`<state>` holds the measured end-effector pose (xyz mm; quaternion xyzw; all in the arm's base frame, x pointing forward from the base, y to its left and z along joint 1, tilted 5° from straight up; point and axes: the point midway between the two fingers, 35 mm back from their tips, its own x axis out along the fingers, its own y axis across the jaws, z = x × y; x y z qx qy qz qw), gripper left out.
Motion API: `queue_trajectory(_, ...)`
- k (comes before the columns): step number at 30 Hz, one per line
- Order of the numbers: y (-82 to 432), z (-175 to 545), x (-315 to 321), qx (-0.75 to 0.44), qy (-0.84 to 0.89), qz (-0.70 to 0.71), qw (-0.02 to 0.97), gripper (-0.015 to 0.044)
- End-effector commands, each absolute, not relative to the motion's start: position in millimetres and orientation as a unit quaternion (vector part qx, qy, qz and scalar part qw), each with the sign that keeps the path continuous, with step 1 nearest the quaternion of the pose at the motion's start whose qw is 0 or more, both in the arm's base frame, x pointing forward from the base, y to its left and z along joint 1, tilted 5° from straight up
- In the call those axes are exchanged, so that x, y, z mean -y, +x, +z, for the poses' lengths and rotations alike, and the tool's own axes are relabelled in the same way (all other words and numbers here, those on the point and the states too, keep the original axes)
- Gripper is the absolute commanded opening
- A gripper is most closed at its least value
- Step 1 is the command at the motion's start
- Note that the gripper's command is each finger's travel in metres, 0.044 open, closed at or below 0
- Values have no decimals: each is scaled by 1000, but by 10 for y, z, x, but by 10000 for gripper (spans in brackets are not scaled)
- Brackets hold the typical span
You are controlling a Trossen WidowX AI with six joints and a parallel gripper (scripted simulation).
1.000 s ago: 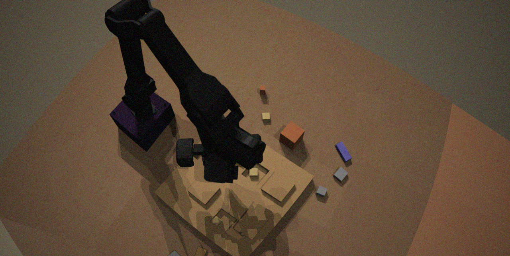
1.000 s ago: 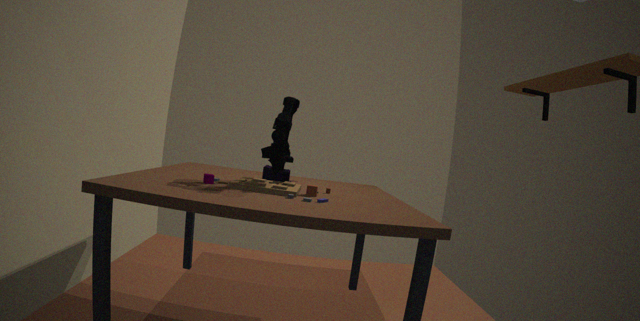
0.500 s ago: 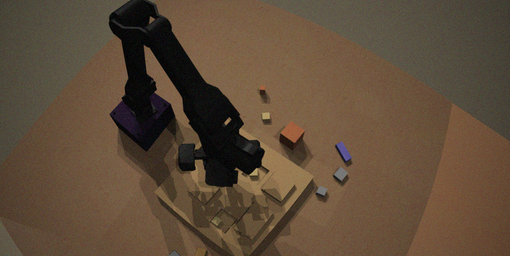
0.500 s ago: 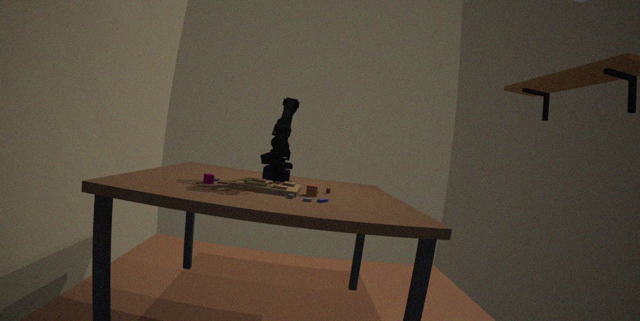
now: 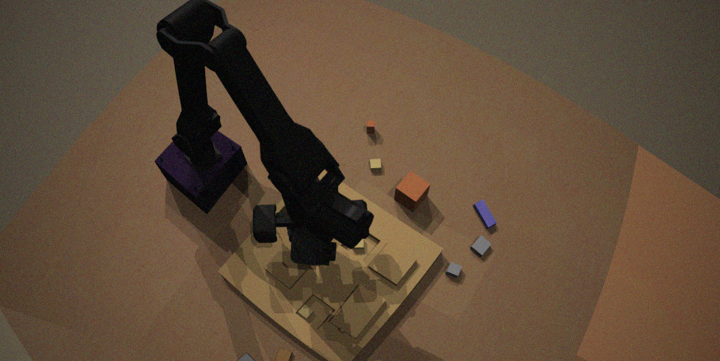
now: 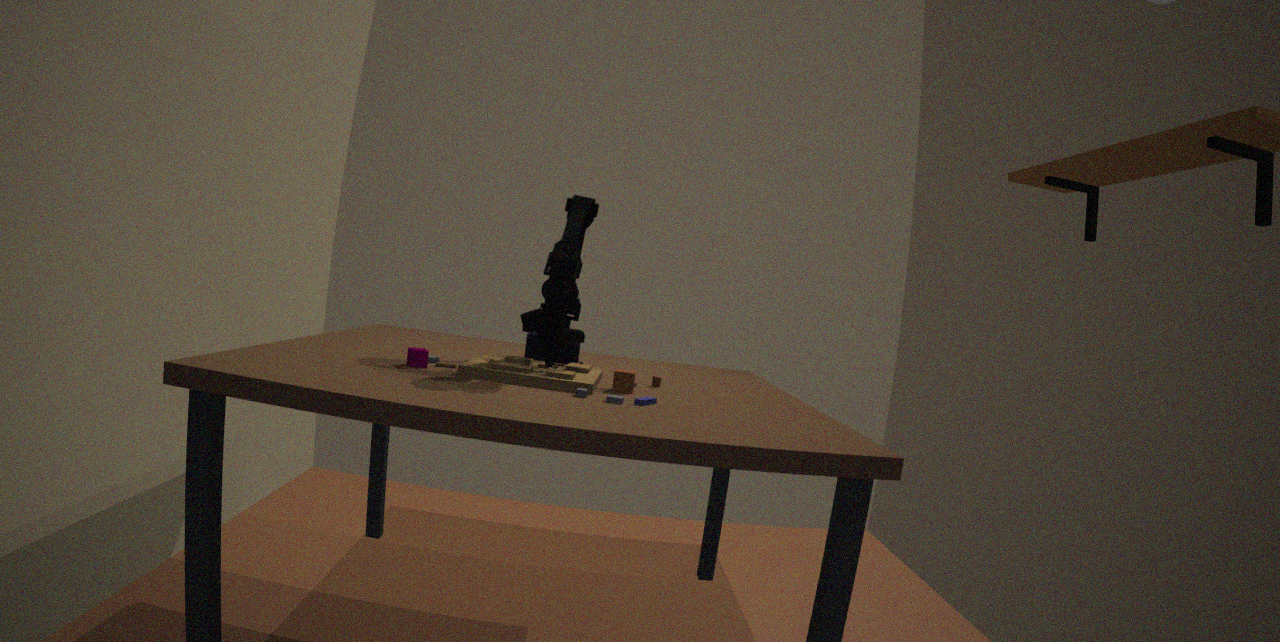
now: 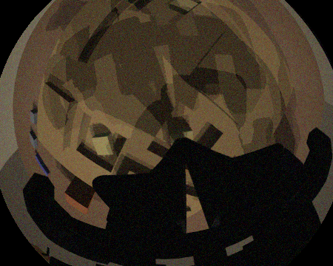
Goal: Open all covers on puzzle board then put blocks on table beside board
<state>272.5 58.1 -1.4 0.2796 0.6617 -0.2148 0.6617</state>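
The puzzle board [image 5: 241, 271] [image 7: 118, 123] lies under the arm, much of it in shadow. My gripper [image 7: 181, 142] is shut and empty, low over the board; the arm hides its tips in the top view. One pale block [image 5: 358, 246] [image 7: 102, 145] sits in an open well. Another pale block [image 5: 305, 312] sits in the open well nearer the front. A third pale block [image 7: 188, 134] shows just beyond the fingertips, partly hidden; contact cannot be told. Raised covers show at right [image 5: 395, 263], front [image 5: 358, 312] and left [image 5: 291, 274]. One pale block [image 5: 375, 163] rests on the table, clear of the board.
A large orange block [image 5: 412, 186] [image 6: 623, 381] stands near the board's edge, with a small orange cube [image 5: 370, 126] farther back. A blue bar [image 5: 484, 213] and two grey blocks [image 5: 480, 245] [image 5: 454, 269] lie right of the board. A magenta cube [image 6: 417, 358] stands on the other side.
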Motion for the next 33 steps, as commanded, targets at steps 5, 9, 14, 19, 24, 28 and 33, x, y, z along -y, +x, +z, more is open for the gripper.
queue_trajectory(5, 2718, -50, -557, -662, 282, -215, 660, 0)
queue_trajectory(9, 2721, -64, -530, -662, 281, -215, 660, 0)
queue_trajectory(14, 2717, -64, -529, -662, 281, -215, 660, 0)
queue_trajectory(19, 2715, -64, -529, -662, 281, -215, 660, 0)
queue_trajectory(24, 2714, -64, -528, -662, 281, -215, 660, 0)
queue_trajectory(28, 2713, -64, -529, -662, 281, -215, 660, 0)
queue_trajectory(33, 2713, -64, -529, -662, 281, -215, 660, 0)
